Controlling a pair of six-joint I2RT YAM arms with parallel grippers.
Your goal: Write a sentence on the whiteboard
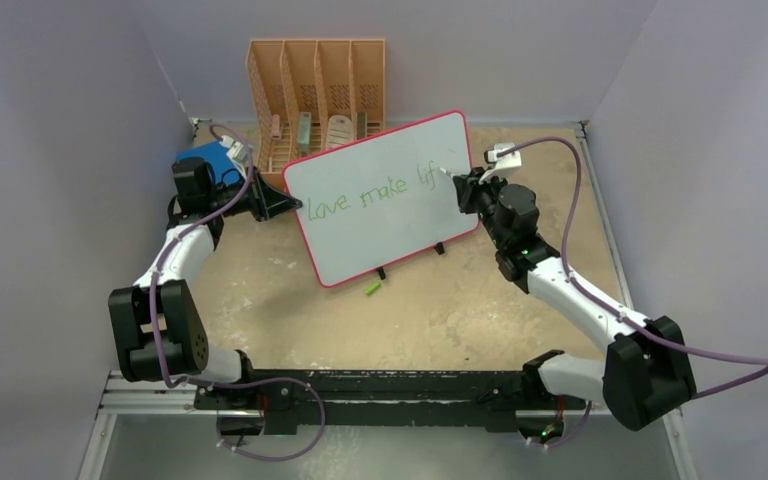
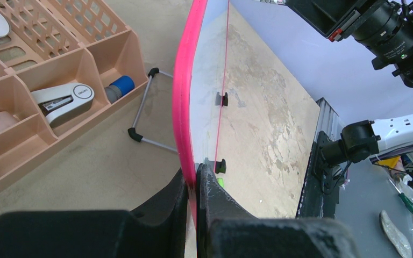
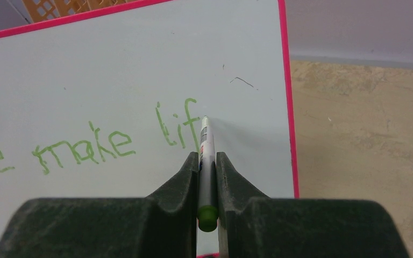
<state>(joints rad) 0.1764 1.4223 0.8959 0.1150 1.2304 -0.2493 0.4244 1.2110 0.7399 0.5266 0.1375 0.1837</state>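
The whiteboard [image 1: 380,245], glossy white with a red-pink rim, stands tilted on its black feet in the middle of the table. The sentence [image 1: 370,195] in thin green marker reads "love make lif" on one line. My left gripper [image 1: 282,203] is shut on the board's left rim [image 2: 183,97], one finger on each side. My right gripper [image 1: 463,186] is shut on a green-ended marker [image 3: 206,145]. Its tip rests on the board just right of the "f" of the sentence [image 3: 113,142]. The board [image 3: 113,70] fills most of the right wrist view.
A peach slotted organizer [image 1: 317,90] stands behind the board, with a stapler [image 2: 64,99] in one slot. A blue book [image 1: 210,160] lies by my left arm. A green cap [image 1: 371,289] lies in front of the board. A wire stand [image 2: 150,107] sits behind it.
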